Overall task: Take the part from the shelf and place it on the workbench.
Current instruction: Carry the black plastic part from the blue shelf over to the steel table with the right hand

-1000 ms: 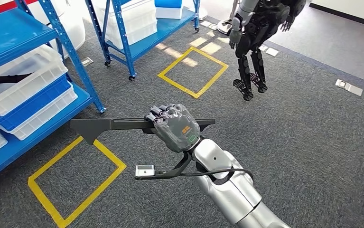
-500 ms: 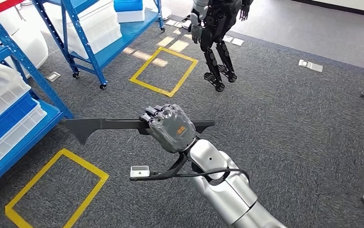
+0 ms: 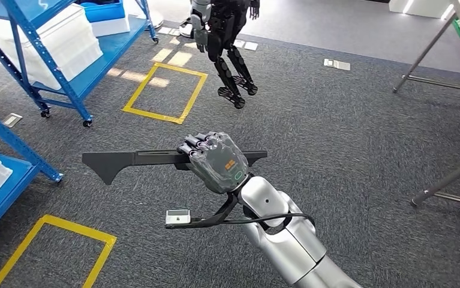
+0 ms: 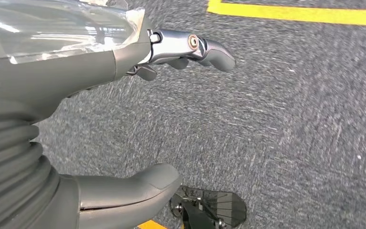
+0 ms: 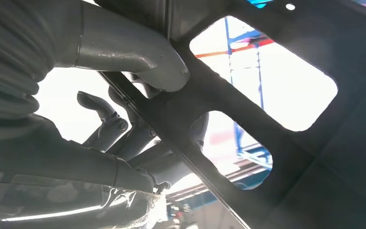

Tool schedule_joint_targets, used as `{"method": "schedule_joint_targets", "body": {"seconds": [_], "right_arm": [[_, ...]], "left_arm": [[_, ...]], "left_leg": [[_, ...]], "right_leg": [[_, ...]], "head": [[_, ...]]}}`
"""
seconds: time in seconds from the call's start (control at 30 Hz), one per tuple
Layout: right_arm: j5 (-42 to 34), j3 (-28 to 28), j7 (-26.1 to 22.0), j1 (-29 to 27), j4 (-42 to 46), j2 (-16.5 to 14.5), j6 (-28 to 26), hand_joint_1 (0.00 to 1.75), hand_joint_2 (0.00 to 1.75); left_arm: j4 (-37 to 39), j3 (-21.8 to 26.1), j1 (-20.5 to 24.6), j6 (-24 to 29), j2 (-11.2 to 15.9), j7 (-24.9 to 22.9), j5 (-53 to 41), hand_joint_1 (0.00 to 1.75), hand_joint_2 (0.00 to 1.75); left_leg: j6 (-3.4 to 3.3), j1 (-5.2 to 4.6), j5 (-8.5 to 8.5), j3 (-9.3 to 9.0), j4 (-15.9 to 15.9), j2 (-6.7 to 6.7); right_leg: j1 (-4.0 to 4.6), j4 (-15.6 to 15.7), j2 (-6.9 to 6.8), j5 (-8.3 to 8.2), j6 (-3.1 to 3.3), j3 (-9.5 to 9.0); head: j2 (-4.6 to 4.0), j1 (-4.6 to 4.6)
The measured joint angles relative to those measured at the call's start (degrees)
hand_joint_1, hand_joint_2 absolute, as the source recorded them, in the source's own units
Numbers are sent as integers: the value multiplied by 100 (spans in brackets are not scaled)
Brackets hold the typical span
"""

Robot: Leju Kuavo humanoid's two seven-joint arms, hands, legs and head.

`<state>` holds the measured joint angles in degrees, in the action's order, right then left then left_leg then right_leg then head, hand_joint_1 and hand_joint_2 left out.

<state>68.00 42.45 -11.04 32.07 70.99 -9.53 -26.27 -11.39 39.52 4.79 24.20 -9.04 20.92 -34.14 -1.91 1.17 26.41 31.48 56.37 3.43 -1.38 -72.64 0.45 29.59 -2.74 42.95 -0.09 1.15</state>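
A long flat black part [image 3: 131, 159] with cut-out windows is carried level over the grey carpet, gripped near its middle by my right hand [image 3: 215, 159]. In the right wrist view the thumb and fingers [image 5: 123, 52] wrap the part's black frame [image 5: 247, 124] from both sides. My left hand [image 4: 138, 62] hangs over the carpet in the left wrist view, fingers apart and holding nothing.
Blue shelving [image 3: 11, 24] with white bins [image 3: 65, 42] stands at the left and far left. Yellow tape squares [image 3: 164, 93] mark the floor. Another humanoid robot [image 3: 221, 36] hangs ahead. Metal table legs [image 3: 431, 60] rise at the right.
The whole view has swung rightwards: shelves and tape squares slid left, and table legs came in at the right. My right hand keeps hold of the part in the same pose.
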Motion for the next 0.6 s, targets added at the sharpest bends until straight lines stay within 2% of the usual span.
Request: {"method": "schedule_joint_targets", "body": {"seconds": [0.03,0.07,0.1,0.13,0.17,0.23,0.27,0.3,0.33,0.37,0.4,0.43,0.47,0.5,0.53,0.6], "right_arm": [[0,0,0,-6,0,5,4,175,175],[0,0,0,-7,0,5,7,175,175],[1,1,0,-4,0,1,10,175,175],[1,1,0,-2,0,-2,13,175,175],[1,1,1,-2,0,-2,18,175,175],[0,-2,1,-7,0,6,26,175,175],[0,-3,1,-7,0,8,28,175,175],[-1,-3,1,-4,0,5,28,175,175],[-2,-3,2,0,0,1,28,175,175],[-3,-2,3,3,0,-2,28,175,175],[-2,-1,4,0,0,-2,29,175,175],[-2,1,4,-7,0,0,30,175,175],[-1,2,4,-16,0,2,31,175,175],[-1,2,4,-24,0,4,32,175,175],[-1,2,4,-26,0,4,33,175,175],[-2,2,4,-19,0,2,33,175,175]], "left_arm": [[0,0,2,0,-1,-3,0,0,175],[-1,0,5,0,2,-7,0,0,175],[-1,0,8,0,4,-10,0,0,175],[-2,0,10,0,6,-13,0,0,175],[-2,0,12,0,8,-15,-1,0,175],[-2,0,19,-1,0,-23,-3,0,175],[-2,0,25,-1,-5,-27,-5,0,175],[-2,0,27,-2,-9,-29,-8,0,175],[-2,0,26,-3,-13,-29,-11,0,175],[-2,0,23,-4,-13,-32,-14,0,175],[-1,0,17,-5,-14,-36,-16,0,175],[-1,0,12,-6,-15,-40,-17,0,175],[0,0,9,-7,-16,-45,-17,0,175],[0,0,8,-8,-16,-47,-17,0,175],[-1,-1,8,-8,-15,-48,-18,0,175],[-1,1,8,-8,6,-49,-21,0,175]], "left_leg": [[11,-2,6,-7,2,80],[32,-12,17,-18,7,150],[65,-29,36,-21,17,209],[100,-47,51,-31,28,259],[134,-60,61,-41,33,307],[195,-46,71,-65,28,407],[225,-20,116,-61,58,371],[249,3,224,-17,179,253],[264,20,398,90,433,79],[267,28,611,252,807,-119],[260,24,808,453,1232,-249],[246,16,929,637,1589,-310],[219,7,936,745,1764,-335],[179,-4,823,744,1708,-354],[125,-23,617,629,1426,-394],[-3,-56,210,272,634,-674]], "right_leg": [[-13,348,-66,-118,-47,-213],[-21,797,-208,-237,-79,-474],[-13,1180,-330,-343,-82,-706],[-5,1427,-415,-407,-59,-850],[14,1524,-446,-428,-21,-903],[29,1521,-307,-454,62,-883],[23,1525,-238,-465,98,-878],[13,1530,-171,-480,141,-876],[3,1535,-101,-493,179,-877],[11,1536,-36,-502,208,-870],[30,1535,33,-509,232,-863],[54,1534,111,-516,246,-856],[80,1533,195,-526,261,-850],[104,1532,284,-533,271,-848],[123,1532,375,-541,283,-850],[141,1530,527,-557,288,-849]], "head": [[0,0],[0,-3],[0,-6],[0,3],[0,11],[0,31],[0,33],[0,36],[0,45],[0,52],[0,58],[0,62],[0,62],[0,61],[0,61],[0,52]]}}
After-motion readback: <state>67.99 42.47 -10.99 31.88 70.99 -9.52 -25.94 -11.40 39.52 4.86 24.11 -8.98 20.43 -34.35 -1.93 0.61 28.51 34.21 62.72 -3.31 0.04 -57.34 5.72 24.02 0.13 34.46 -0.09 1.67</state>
